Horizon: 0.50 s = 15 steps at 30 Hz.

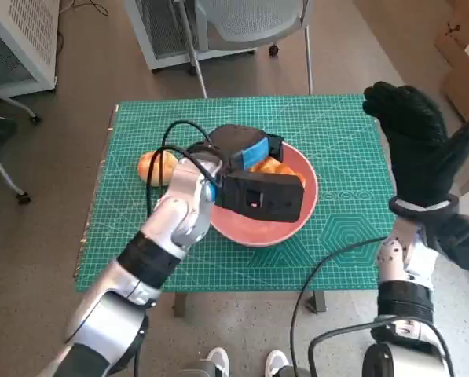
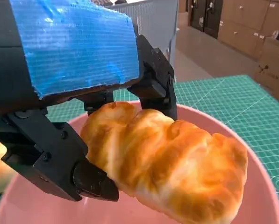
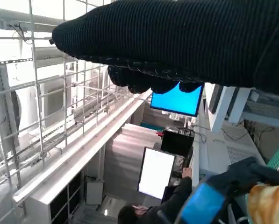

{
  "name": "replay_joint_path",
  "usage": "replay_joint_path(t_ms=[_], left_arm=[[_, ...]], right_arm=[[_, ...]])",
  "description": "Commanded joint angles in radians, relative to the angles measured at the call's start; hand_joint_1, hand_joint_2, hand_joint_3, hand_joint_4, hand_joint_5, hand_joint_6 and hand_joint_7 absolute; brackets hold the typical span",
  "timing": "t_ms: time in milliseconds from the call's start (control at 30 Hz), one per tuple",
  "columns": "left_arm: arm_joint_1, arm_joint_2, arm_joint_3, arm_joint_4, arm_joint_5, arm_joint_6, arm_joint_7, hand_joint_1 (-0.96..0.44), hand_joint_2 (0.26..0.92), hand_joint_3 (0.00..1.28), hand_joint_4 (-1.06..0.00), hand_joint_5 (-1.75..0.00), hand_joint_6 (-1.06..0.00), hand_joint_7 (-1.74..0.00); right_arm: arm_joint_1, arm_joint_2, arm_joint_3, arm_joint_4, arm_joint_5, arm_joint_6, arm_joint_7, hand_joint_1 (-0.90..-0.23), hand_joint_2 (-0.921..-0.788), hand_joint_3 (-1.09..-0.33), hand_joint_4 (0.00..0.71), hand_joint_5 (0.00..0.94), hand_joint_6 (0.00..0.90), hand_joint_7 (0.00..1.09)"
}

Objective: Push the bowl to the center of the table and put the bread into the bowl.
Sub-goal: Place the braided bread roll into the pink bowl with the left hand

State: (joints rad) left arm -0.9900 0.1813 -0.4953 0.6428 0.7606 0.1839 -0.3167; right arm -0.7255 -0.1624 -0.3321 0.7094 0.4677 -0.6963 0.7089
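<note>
A pink bowl [image 1: 291, 221] sits near the middle of the green mat. My left hand [image 1: 246, 153] is over it and holds a golden bread roll [image 2: 167, 163] just above the bowl's inside [image 2: 256, 186]; the black fingers [image 2: 90, 179] clamp the roll's end. In the head view only a bit of that bread [image 1: 269, 166] shows past the hand. A second bread roll [image 1: 155, 167] lies on the mat left of the bowl. My right hand [image 1: 419, 141] is raised off the table's right side, fingers together, holding nothing.
The green cutting mat [image 1: 344, 236] covers the small table. A chair [image 1: 242, 23] stands behind the table's far edge. Cardboard boxes [image 1: 462, 47] are at the far right. In the right wrist view a person [image 3: 167, 205] sits by monitors.
</note>
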Motion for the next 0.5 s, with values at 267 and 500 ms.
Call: replay_joint_path(t_ms=[267,500], left_arm=[[-0.002,0.007,0.027,0.013,-0.080,0.032,-0.044,-0.13,0.760,0.13,-0.06,-0.10,-0.15,-0.22],[0.022,0.032,0.025,-0.049,-0.079,0.040,-0.068,-0.35,0.749,0.08,0.00,-0.01,-0.11,-0.11]], right_arm=[[0.026,-0.003,0.003,-0.005,-0.004,0.010,-0.016,-0.612,-0.921,-0.750,0.248,0.000,0.329,0.00],[0.019,0.000,0.004,0.008,-0.003,0.008,-0.014,-0.613,-0.921,-0.749,0.246,0.000,0.329,0.00]])
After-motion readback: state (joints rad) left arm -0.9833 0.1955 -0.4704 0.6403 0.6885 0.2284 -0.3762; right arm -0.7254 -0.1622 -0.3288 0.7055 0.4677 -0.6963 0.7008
